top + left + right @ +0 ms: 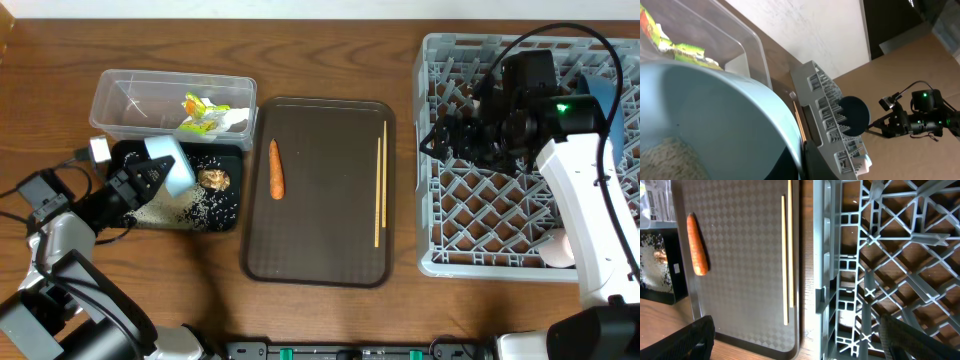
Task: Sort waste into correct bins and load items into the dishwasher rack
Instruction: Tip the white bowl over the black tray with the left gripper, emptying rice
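**Left pincer clamped on a cup, tilted over the black tray**

The left pincer [152, 178] is closed on the blue-lined cup [176, 170], which is held tilted above the black tray [236, 200] at 9 o'clock on the table [330, 50]. Its fingers show at the bottom of the wrist view, where the cup fills the left part of the picture. Rice [185, 208] is scattered over the tray, and more is seen inside the cup, so emptying is judged to be under way and unfinished.

The right pincer [797, 325] is spread wide and holds nothing. It hangs over the 9 o'clock edge of the rack [480, 200], touching nothing that can be seen.

Done so far, as far as can be judged:
- The wrapper [203, 110] lies in the clear tub [120, 100] at 10 o'clock. A pale scrap at its 4 o'clock may be the tissue, but this cannot be confirmed.
- The food lump [213, 179] sits on the black tray among the rice.
- The blue dish [852, 116] stands upright in the rack.
- A pale piece of crockery shows at 5 o'clock in the rack, partly hidden by the arm. Which piece it is cannot be told.

Left to do:
- The carrot [276, 168] lies on the serving tray [320, 230], toward its 9 o'clock side, and is not yet binned.
- The 2 chopsticks [379, 190] lie side by side along the tray's 3 o'clock edge and are not yet racked.
- The cup itself has to be carried across to the rack once it is empty.
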### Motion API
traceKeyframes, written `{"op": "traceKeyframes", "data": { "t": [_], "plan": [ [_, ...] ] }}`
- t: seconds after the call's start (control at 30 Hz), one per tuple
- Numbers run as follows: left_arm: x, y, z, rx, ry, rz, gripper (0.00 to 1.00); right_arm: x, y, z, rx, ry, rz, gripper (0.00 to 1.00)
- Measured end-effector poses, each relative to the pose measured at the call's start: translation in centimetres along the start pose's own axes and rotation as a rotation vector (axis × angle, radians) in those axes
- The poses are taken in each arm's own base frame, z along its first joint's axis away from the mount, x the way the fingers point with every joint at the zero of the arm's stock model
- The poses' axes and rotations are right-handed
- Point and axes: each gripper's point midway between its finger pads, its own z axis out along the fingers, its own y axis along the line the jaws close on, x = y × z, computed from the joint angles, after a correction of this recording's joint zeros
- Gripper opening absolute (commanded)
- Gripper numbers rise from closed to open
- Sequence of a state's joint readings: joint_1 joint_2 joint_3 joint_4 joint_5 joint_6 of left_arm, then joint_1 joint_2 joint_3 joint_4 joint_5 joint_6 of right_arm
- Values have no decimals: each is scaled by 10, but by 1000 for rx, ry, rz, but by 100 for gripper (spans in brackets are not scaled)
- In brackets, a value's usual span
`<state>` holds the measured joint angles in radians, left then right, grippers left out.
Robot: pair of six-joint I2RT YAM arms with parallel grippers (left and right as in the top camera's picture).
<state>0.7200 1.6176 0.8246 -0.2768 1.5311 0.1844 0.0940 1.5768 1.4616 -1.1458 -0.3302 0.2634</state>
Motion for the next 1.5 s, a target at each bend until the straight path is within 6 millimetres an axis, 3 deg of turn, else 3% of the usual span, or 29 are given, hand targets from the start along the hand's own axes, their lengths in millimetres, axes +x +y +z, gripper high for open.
{"op": "traceKeyframes", "data": {
  "t": [0.7, 1.2, 1.5],
  "plan": [
    [5, 3, -1, 6, -3, -69, 6, -1, 0, 0, -1, -5, -1, 97],
    [3, 18, -1, -67, -5, -112, 6, -2, 1, 0, -2, -8, -2, 96],
    [2, 13, 0, -34, -7, -112, 6, -3, 1, 0, -3, -11, -4, 96]
  ]
}}
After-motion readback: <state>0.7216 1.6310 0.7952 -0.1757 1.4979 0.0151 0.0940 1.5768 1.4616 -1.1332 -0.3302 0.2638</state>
